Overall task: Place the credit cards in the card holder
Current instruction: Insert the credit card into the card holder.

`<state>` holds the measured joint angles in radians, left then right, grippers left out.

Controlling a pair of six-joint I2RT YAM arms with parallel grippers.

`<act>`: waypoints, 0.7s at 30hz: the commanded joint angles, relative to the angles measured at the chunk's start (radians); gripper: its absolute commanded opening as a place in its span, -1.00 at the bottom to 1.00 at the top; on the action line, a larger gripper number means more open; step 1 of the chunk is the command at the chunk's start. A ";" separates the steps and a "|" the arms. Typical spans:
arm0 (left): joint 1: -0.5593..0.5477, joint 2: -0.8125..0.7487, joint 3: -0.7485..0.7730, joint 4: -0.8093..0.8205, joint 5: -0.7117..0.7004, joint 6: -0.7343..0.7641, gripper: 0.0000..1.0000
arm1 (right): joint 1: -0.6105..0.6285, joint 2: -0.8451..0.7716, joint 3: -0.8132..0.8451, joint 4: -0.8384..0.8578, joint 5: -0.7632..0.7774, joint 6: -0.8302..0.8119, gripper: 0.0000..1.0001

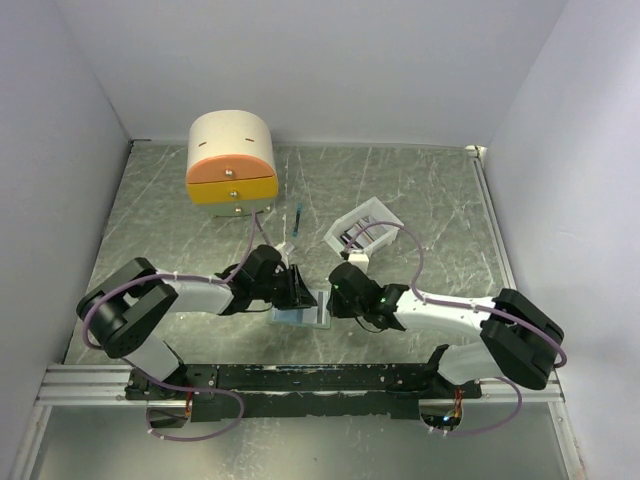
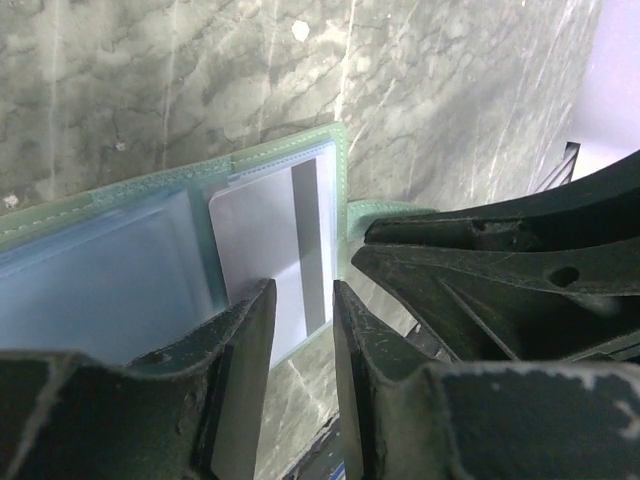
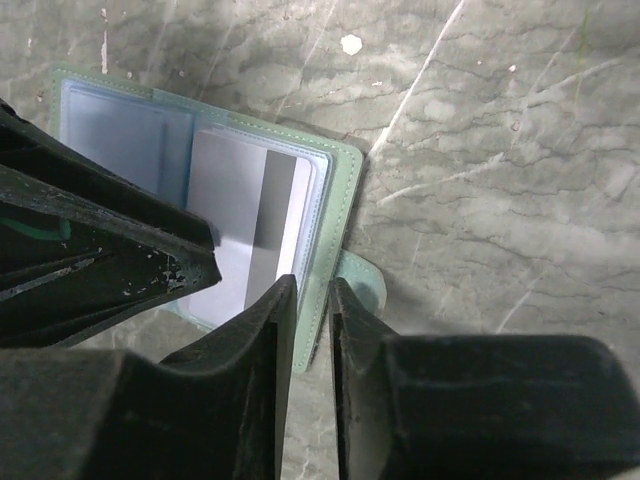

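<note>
The card holder lies open on the table between my two grippers; it is pale green with clear pockets. One card sits inside its end pocket, looking pale grey with a darker stripe through the plastic. No black or gold card shows clearly elsewhere. My left gripper hovers over the pocket's near edge, jaws narrowly apart and empty. My right gripper stands over the holder's outer edge, jaws narrowly apart with table showing between them.
A cream-and-orange drawer box stands at the back left. A white open tray with something dark in it lies behind the right gripper. A thin blue stick lies between them. Walls close in the table's sides.
</note>
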<state>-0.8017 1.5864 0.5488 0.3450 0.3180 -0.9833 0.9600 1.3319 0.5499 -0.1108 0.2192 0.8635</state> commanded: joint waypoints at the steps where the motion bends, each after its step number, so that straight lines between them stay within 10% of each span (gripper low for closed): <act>1: -0.008 -0.081 0.023 -0.040 -0.024 0.024 -0.17 | 0.003 -0.062 0.039 -0.055 0.053 -0.054 -0.55; 21: 0.022 -0.397 0.001 -0.477 -0.272 0.149 0.56 | -0.156 0.060 0.400 -0.174 0.321 -0.497 -0.24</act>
<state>-0.7933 1.2308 0.5495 -0.0509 0.0959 -0.8742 0.8532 1.3224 0.8719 -0.2626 0.4416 0.5282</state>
